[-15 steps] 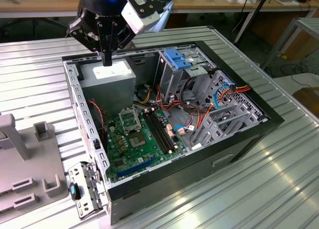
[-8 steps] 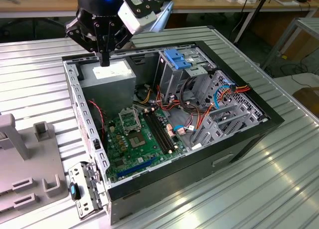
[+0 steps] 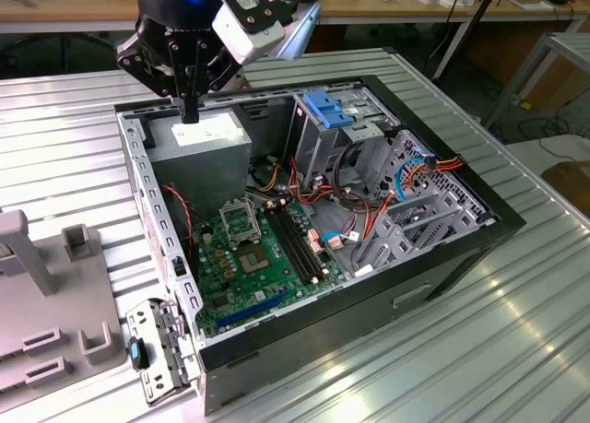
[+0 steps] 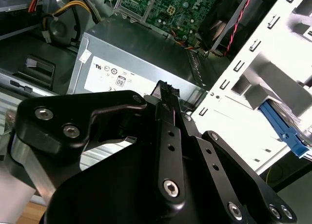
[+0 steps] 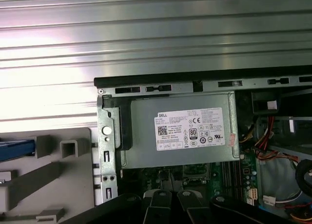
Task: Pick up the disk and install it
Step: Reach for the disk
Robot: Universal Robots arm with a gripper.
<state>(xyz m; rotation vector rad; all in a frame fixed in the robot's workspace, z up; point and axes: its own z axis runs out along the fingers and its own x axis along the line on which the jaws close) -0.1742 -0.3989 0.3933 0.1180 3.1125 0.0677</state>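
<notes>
Figure: open computer case (image 3: 498, 222) on a ribbed metal table (image 3: 516, 349), arm above it.
Progress: judged to be at the start; neither the pick-up nor the installing was yet done.
Disk: in the first wrist view a strip of the disk (image 5: 14, 150), taken as its blue carrier, lay in the grey holder (image 5: 48, 180) outside the case, near the case's perforated side wall (image 5: 108, 155).
Gripper: the gripper (image 3: 189, 114) hung in the upper left of the exterior view, over the power supply (image 3: 207, 139) and seemingly just clear of it.
Fingers: drawn close together, with nothing between them.
Drive cage: the grey drive cage (image 3: 318, 142) with its blue latch (image 3: 327, 108) stood in the upper middle of the exterior view, well apart from the gripper.
</notes>
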